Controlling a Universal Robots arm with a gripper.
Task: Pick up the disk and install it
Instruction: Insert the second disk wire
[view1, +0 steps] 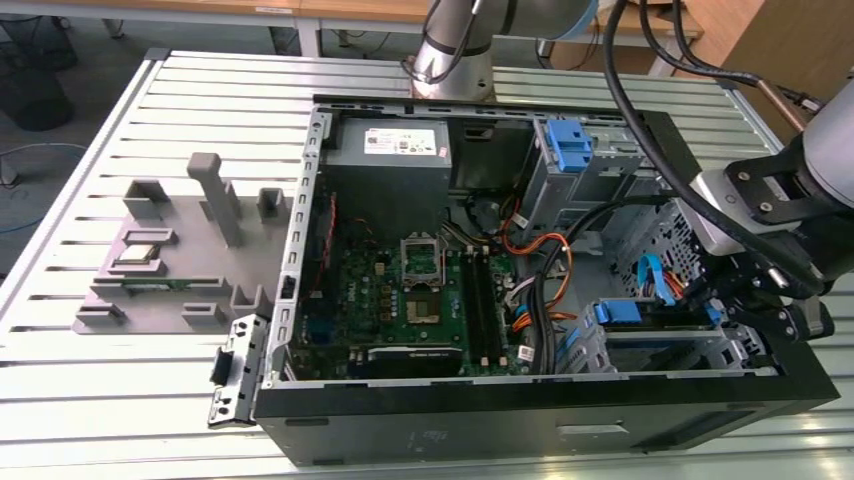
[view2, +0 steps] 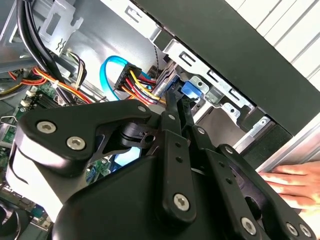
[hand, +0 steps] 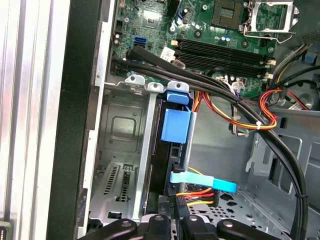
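My gripper (hand: 175, 220) is pinched on the disk (hand: 172, 150), which already stands down in its metal slot (hand: 125, 130), nearly in.

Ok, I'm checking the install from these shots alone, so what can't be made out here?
- Disk: edge-on in the first wrist view; the bay walls hide its faces.
- Disk's near end: first wrist view, hidden behind the gripper and cut by the frame edge.
- Hand: second wrist view, cut off by the edge and the gripper.
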